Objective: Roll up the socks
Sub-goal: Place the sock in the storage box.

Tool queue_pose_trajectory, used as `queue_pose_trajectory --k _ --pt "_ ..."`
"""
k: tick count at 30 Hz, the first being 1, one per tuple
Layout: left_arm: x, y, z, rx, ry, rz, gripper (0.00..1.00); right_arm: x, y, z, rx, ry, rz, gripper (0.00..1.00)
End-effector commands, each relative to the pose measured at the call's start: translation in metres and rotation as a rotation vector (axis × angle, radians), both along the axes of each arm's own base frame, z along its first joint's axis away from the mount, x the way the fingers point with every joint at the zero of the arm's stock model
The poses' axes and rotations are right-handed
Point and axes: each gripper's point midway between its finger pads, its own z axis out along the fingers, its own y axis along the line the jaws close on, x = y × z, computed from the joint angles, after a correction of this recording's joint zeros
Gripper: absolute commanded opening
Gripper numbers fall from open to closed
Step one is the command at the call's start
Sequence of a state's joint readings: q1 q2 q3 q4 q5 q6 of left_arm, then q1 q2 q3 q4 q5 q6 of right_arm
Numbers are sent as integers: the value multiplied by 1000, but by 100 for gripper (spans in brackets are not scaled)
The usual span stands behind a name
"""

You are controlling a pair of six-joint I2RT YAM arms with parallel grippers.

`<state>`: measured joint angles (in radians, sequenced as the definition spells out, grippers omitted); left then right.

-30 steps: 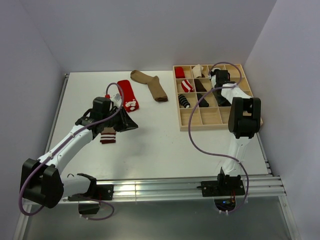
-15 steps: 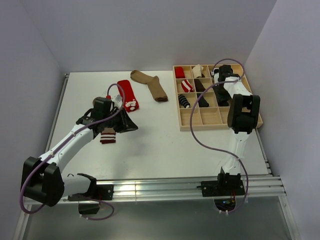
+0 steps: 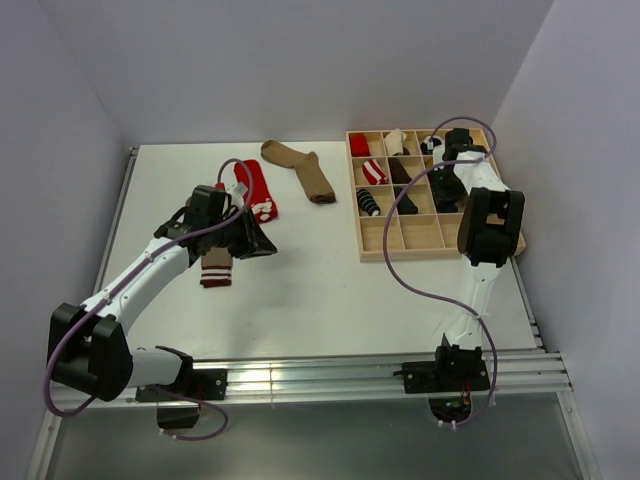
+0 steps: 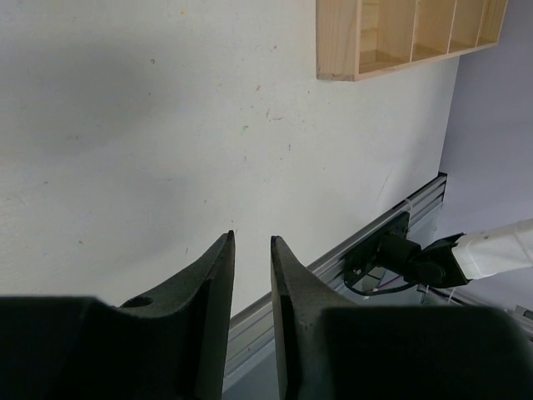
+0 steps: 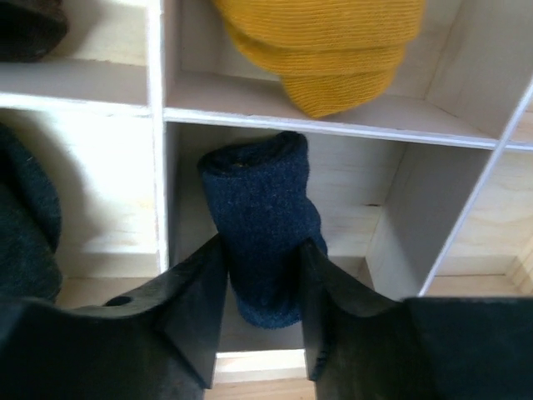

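Note:
My right gripper (image 3: 447,172) reaches into the wooden compartment tray (image 3: 420,252). In the right wrist view it (image 5: 261,243) is opening around a rolled navy sock (image 5: 265,217) that stands in one compartment. My left gripper (image 3: 262,245) hovers over the table with its jaws nearly together and nothing between them (image 4: 251,239). A tan sock with a maroon-white striped cuff (image 3: 215,270) lies flat just left of it. A red sock with a white motif (image 3: 256,190) and a plain brown sock (image 3: 300,168) lie flat farther back.
Several tray compartments hold rolled socks, among them a red one (image 3: 360,145), a striped one (image 3: 373,172) and a yellow one (image 5: 321,42) in the cell beyond the navy roll. The tray's corner (image 4: 350,50) shows in the left wrist view. A metal rail (image 3: 330,375) runs along the near edge.
My right gripper has stayed by the tray's far right compartments. My left arm has shifted slightly away from the near edge; its gripper stays by the tan sock.

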<state>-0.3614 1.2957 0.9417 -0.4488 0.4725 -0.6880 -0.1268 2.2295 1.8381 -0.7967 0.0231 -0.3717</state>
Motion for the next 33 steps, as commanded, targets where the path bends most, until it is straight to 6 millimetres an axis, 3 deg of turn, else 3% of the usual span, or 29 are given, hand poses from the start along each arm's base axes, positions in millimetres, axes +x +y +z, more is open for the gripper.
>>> queue_pose_trajectory --k 1,8,23,30,33 --pt "9 1 13 21 -51 -16 29 -11 24 3 107 51 44 46" --pt "13 3 9 35 -50 -1 29 -8 24 27 100 19 51 59" --pt "40 12 10 79 -104 122 37 -8 22 84 81 -79 49 65" --pt "60 34 -9 157 -98 304 37 -14 27 115 90 -138 65 65" --pt "66 54 -18 209 -98 410 36 -20 31 128 105 -168 83 64"
